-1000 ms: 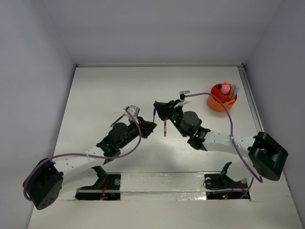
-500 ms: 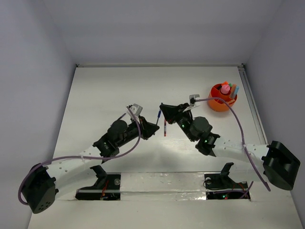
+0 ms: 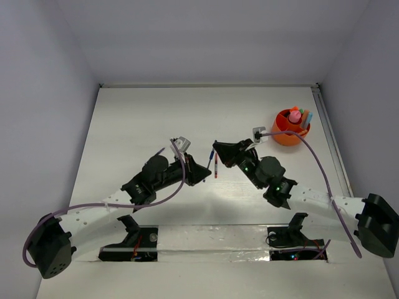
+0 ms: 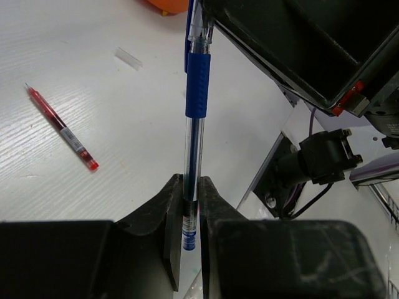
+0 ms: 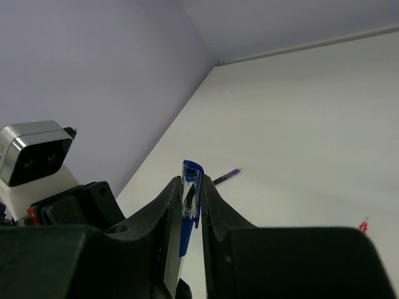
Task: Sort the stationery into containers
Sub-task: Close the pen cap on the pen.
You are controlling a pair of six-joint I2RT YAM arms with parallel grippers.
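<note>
A blue pen (image 4: 197, 93) with a clear barrel hangs over the table, held at both ends. My left gripper (image 4: 190, 187) is shut on its lower end and sits at mid-table (image 3: 202, 173). My right gripper (image 5: 192, 185) is shut on the pen's capped end (image 5: 192, 169), just right of the left one (image 3: 217, 149). A thin red pen (image 4: 62, 128) lies on the table below them (image 3: 216, 168). A purple pen (image 5: 225, 176) lies farther off. The orange container (image 3: 283, 137) at the back right holds pink, orange and light blue pieces.
A small clear bit (image 4: 128, 58) lies on the table near the red pen. White walls enclose the table on three sides. The arm bases and mounting plates (image 3: 212, 240) line the near edge. A purple cable (image 3: 312, 159) loops off the right arm.
Both grippers have drifted slightly right with the blue pen still held between them. The right arm's elbow and base link have swung out to the right.
</note>
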